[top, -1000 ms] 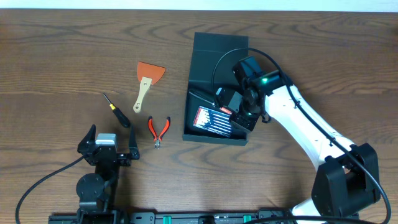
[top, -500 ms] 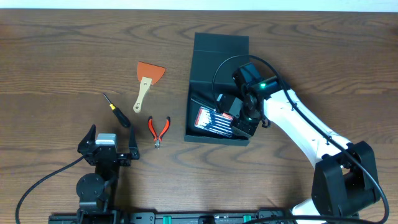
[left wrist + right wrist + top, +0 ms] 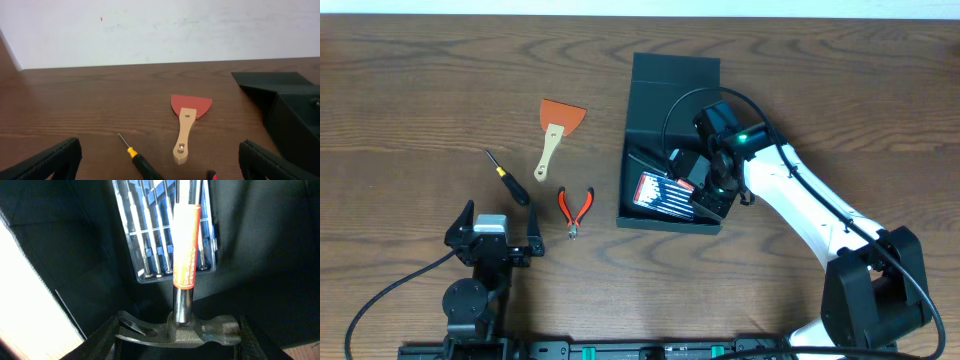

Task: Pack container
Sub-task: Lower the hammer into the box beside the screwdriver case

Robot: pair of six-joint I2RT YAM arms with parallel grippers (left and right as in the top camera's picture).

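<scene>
The right gripper (image 3: 175, 336), jaws straddling the head of the hammer (image 3: 186, 255) so closely I cannot tell whether they clamp it, has sunk within the last second into the container (image 3: 674, 80), right of centre overhead, bringing the hammer onto the screwdriver case (image 3: 150, 245), so it looks nearly packed, with scraper (image 3: 558, 130), screwdriver (image 3: 508, 178) and pliers (image 3: 575, 208) left outside at centre-left.

Red scraper (image 3: 554, 135), blk/yellow screwdriver (image 3: 510, 180), red pliers (image 3: 574, 217) apart on wood table (image 3: 400, 90); hammer (image 3: 186, 245) over driver kit (image 3: 150, 235).
</scene>
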